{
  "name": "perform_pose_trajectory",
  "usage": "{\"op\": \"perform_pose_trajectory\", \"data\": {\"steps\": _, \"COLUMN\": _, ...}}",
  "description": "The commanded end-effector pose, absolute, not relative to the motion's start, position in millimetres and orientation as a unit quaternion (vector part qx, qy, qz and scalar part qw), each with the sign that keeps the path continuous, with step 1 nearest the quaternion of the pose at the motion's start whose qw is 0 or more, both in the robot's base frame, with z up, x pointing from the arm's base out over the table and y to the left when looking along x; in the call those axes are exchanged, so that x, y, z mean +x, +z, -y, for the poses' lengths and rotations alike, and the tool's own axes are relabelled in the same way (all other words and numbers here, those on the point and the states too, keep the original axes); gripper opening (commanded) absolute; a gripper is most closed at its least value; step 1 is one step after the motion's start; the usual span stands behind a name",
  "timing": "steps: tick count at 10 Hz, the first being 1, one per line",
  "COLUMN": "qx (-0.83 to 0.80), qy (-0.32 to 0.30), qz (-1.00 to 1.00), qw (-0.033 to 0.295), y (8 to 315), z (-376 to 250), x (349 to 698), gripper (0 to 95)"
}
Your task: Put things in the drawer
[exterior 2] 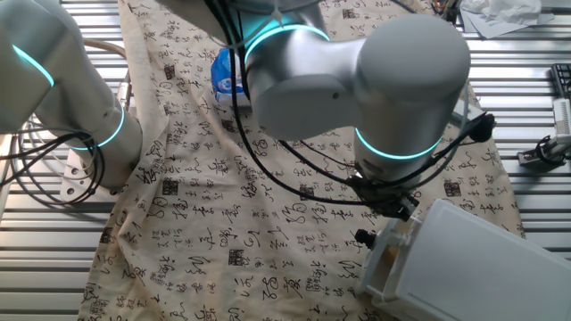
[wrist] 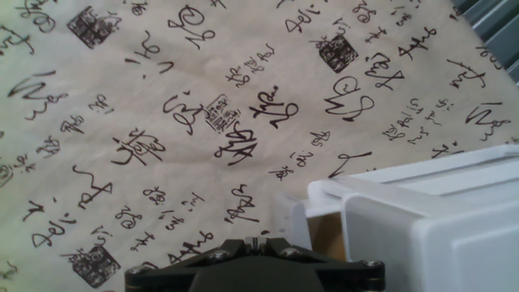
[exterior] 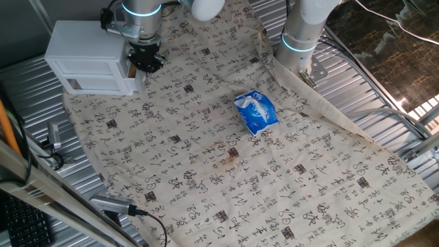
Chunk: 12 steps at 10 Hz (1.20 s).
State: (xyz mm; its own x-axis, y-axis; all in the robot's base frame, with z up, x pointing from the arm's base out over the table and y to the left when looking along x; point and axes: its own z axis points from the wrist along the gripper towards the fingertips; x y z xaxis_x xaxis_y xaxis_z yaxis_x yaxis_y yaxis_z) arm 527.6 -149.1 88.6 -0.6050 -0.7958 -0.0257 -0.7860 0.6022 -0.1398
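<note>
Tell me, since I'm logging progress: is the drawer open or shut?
Open. The drawer sticks out from the white cabinet, and something tan shows inside it; the gripper is beside it.

A big beige cloth (exterior: 206,137) covers the table, printed all over with black brush writing and small dark square stamps. The boxy plastic cabinet (exterior: 82,51) is plain white. A crinkly packet (exterior: 256,112) is bright blue with white patches. The round robot arm (exterior 2: 357,71) is shiny silver-grey with glowing light-blue rings. The bare table edge (exterior: 27,89) is grey ridged metal.
</note>
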Motion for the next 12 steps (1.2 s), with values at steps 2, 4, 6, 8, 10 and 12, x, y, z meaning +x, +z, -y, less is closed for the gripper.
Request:
{"op": "perform_pose_trajectory", "data": {"steps": 2, "qx": -0.445, "qy": -0.064, "qz": -0.892, "qw": 0.046, "y": 81.7, "z": 150.4, "x": 526.8, "gripper": 0.0}}
{"op": "perform_pose_trajectory", "data": {"steps": 4, "qx": -0.448, "qy": -0.078, "qz": -0.889, "qw": 0.051, "y": 79.8, "z": 150.6, "x": 527.1, "gripper": 0.0}}
{"op": "perform_pose_trajectory", "data": {"steps": 6, "qx": -0.452, "qy": -0.087, "qz": -0.886, "qw": 0.055, "y": 79.3, "z": 150.9, "x": 527.2, "gripper": 0.0}}
{"op": "perform_pose_trajectory", "data": {"steps": 8, "qx": -0.455, "qy": -0.093, "qz": -0.884, "qw": 0.061, "y": 79.9, "z": 151.9, "x": 528.0, "gripper": 0.0}}
{"op": "perform_pose_trajectory", "data": {"steps": 10, "qx": -0.455, "qy": -0.100, "qz": -0.882, "qw": 0.068, "y": 80.3, "z": 153.2, "x": 529.0, "gripper": 0.0}}
{"op": "perform_pose_trajectory", "data": {"steps": 12, "qx": -0.451, "qy": -0.108, "qz": -0.883, "qw": 0.074, "y": 80.6, "z": 154.3, "x": 531.1, "gripper": 0.0}}
